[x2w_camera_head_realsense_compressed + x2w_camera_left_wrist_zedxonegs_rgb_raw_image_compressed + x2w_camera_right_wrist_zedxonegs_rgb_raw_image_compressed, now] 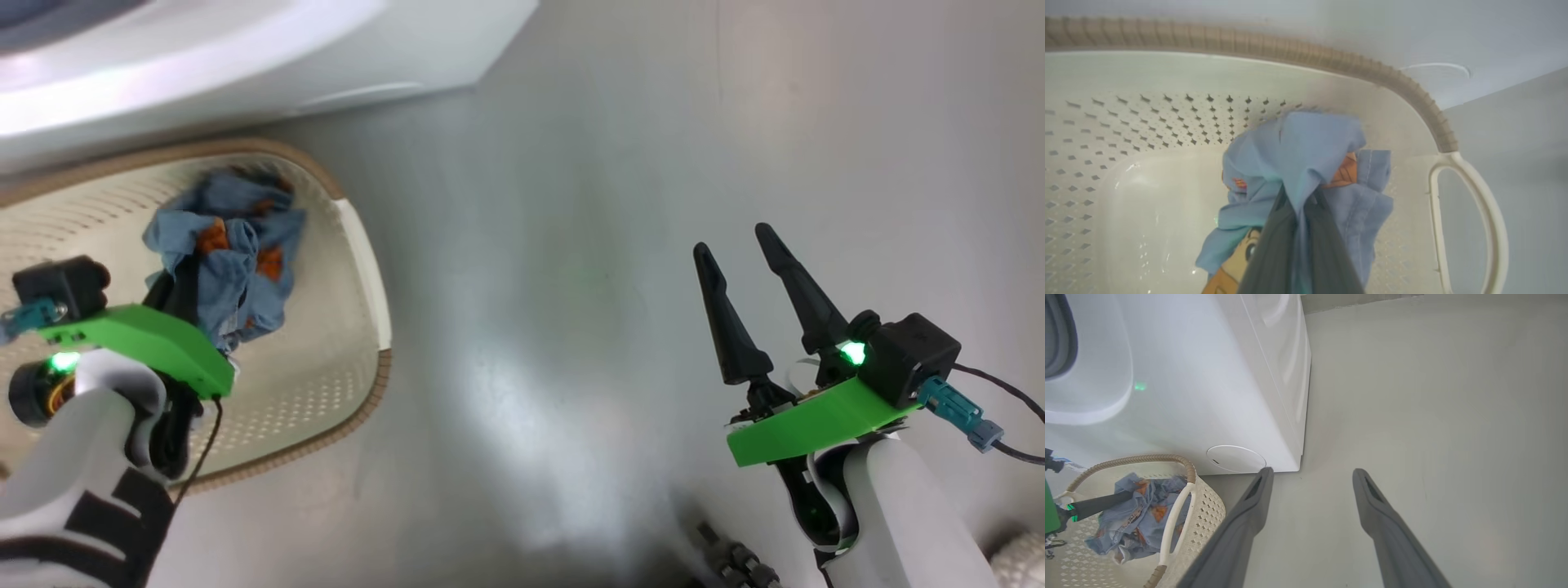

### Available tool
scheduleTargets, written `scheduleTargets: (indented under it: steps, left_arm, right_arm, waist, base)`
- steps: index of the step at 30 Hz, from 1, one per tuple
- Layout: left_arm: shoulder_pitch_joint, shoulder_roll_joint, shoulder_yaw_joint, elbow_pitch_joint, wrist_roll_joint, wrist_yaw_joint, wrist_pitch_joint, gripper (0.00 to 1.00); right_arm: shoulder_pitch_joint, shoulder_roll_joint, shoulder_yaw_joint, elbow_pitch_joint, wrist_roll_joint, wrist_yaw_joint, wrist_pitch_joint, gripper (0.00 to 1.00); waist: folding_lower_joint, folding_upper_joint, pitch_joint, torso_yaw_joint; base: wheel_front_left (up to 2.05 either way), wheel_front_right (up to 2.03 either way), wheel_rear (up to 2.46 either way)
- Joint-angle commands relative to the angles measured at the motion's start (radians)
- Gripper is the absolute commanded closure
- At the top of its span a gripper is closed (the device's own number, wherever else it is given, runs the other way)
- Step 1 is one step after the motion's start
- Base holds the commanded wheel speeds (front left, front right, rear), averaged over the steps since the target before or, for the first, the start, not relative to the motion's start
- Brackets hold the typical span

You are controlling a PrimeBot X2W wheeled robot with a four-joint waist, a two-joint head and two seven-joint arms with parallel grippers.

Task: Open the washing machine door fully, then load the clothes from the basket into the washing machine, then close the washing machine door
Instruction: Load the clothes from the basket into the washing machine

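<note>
Head view: we see the left gripper (186, 287) down in the basket (365, 269), its fingers clamped on the clothes (245, 237), a crumpled light-blue bundle. The basket sits just before the washing machine (245, 65). The right gripper (732, 239) hangs over grey floor (571, 245), fingers spread, empty.

Left wrist view: we note both dark fingers pinching a fold of cloth.

Right wrist view: fingers wide apart near the machine's lower corner; the bundle is inside the basket.
</note>
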Motion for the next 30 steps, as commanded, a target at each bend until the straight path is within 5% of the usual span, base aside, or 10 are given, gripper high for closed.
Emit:
scheduleTargets:
  steps: [1,8,16,30]
  left_arm:
    - [0.07,0.022,0.088,-0.052,0.055,-0.002,-0.01,1.0]
    - [0.267,-0.039,0.361,-0.255,0.278,-0.002,-0.01,1.0]
    - [0.412,-0.11,0.547,-0.469,0.454,-0.002,-0.011,1.0]
    - [0.593,-0.214,0.721,-0.831,0.659,-0.002,-0.011,1.0]
  right_arm:
    - [0.026,-0.012,0.019,-0.011,-0.006,0.003,-0.012,0.0]
    - [0.056,-0.034,0.021,0.011,-0.005,0.003,-0.012,0.0]
    - [0.088,-0.054,0.021,0.028,0.001,0.003,-0.012,0.0]
    - [0.149,-0.071,0.027,0.059,0.017,0.003,-0.012,0.0]
  waist:
    - [-0.0001,-0.0001,-0.079,0.059]
    - [-0.0001,-0.0001,-0.201,0.115]
    - [-0.0001,-0.0001,-0.297,0.15]
    - [-0.0001,-0.0001,-0.491,0.181]
  base:
    - [0.0,0.0,0.0]
    - [0.0,0.0,0.0]
    - [0.0,0.0,0.0]
    - [0.0,0.0,0.0]
